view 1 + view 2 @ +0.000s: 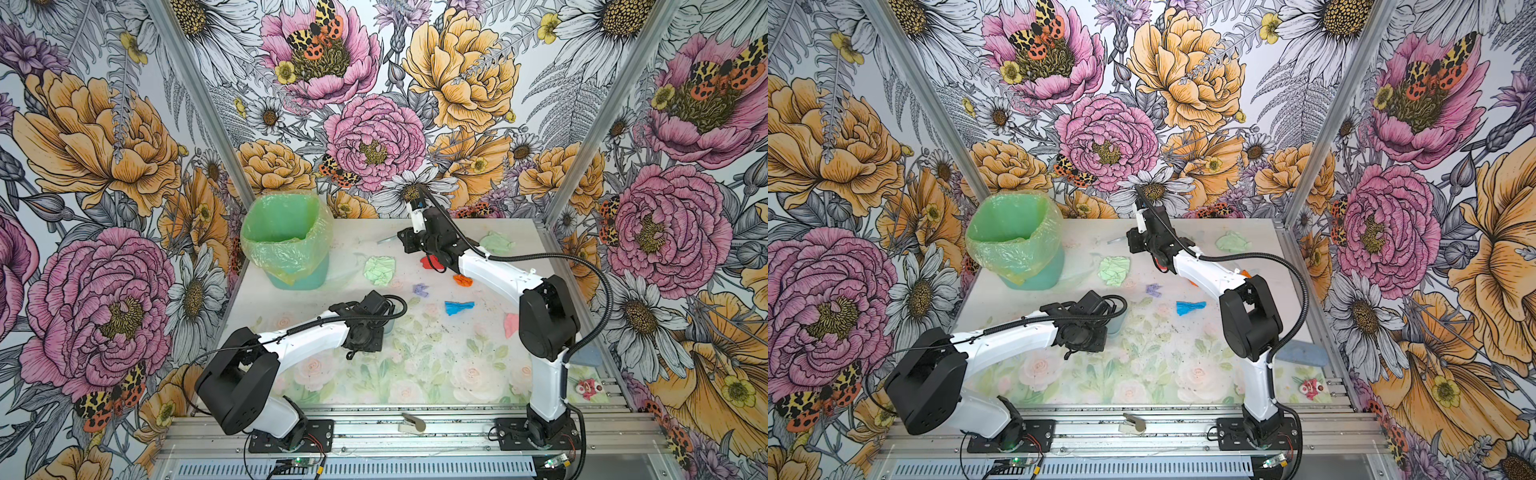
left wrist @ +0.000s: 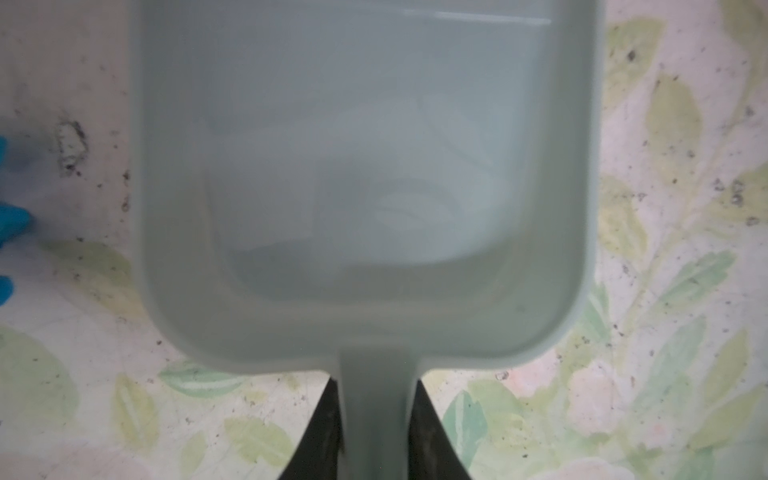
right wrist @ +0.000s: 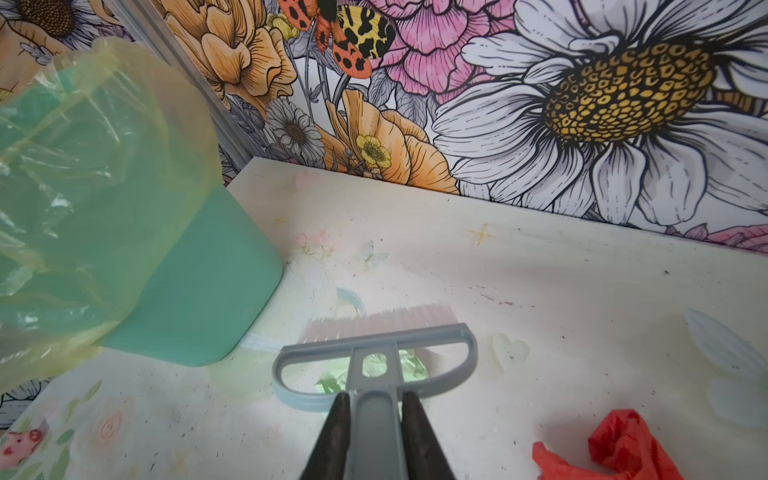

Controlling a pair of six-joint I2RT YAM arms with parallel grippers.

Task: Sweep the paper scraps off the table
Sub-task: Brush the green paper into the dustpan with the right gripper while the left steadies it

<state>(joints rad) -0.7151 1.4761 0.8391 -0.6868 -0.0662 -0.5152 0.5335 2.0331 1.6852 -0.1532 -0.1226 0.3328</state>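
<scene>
As things stand, step: brush pulls the nearest scrap into the dustpan (image 2: 365, 166); nothing looks swept in yet.
left gripper (image 2: 374, 380): clamped tight on the dustpan handle, in front of the bin (image 1: 309, 276) and a bit right of it.
paper scraps (image 1: 380, 270): all on the table (image 1: 415, 365), right of the bin. The pale green scrap (image 1: 1115, 270) is nearest it, then lilac scrap (image 1: 420, 289), red scrap (image 1: 430, 262), blue scrap (image 1: 459, 307), orange scrap (image 1: 462, 279), second pale green scrap (image 1: 496, 243), pink scrap (image 1: 512, 324).
right gripper (image 3: 376, 397): closed on the brush (image 3: 415, 338) handle; brush head right of the bin, just beyond the pale green scrap.
do well: set bristles (image 3: 374, 318) down behind the scrap, one straight pull toward the pan, pan lip flat on the table and brought closer; light paper may skip sideways.
hidden: whether the pan lip touches the table; whether the bristles touch it, cannot tell; pan inside blurred, looks empty; red and orange scraps partly behind the right arm (image 1: 490, 270); grey-blue piece (image 1: 586, 357) far right of the bin, half hidden, unidentified.
</scene>
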